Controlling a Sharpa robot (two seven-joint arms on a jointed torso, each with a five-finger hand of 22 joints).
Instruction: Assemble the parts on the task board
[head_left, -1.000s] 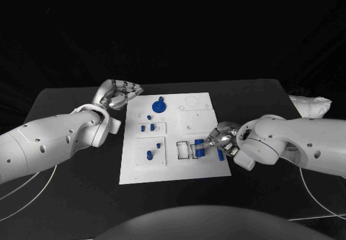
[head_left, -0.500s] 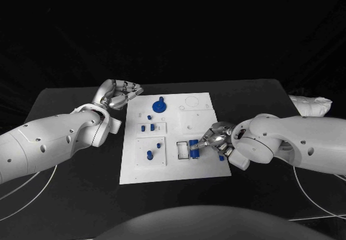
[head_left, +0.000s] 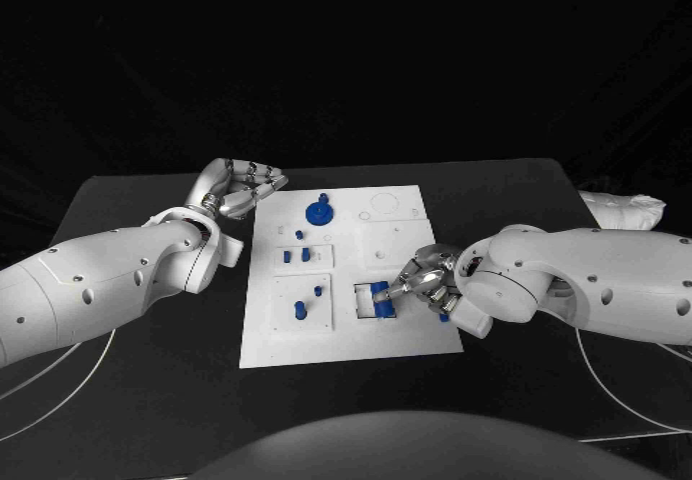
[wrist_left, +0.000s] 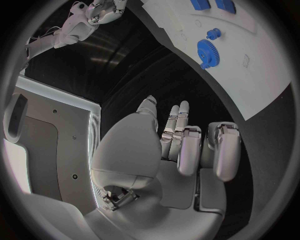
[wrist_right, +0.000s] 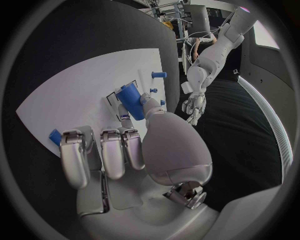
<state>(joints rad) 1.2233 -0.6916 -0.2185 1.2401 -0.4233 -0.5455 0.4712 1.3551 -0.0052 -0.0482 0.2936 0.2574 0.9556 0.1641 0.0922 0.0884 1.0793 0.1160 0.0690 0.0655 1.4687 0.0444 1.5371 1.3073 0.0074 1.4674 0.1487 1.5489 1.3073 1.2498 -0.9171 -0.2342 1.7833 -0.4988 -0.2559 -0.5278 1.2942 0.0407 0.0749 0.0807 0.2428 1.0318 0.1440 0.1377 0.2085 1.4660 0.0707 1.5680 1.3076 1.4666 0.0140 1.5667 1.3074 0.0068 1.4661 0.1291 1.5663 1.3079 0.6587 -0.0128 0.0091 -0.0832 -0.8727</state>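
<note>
The white task board lies in the middle of the black table. My right hand hovers over the board's near right part and pinches a blue block just above the rectangular slots. In the right wrist view the blue block sits between the thumb and fingers. My left hand is off the board's far left corner, fingers apart and holding nothing. A blue gear stands at the board's far side, and more blue parts stand in the left panels.
A white bundle lies at the table's right edge. Thin cables run over the table at the near left and near right. The blue gear and the board appear beyond my left hand.
My right hand has moved slightly left with the blue block, over the rectangular slots. The left arm has not moved.
</note>
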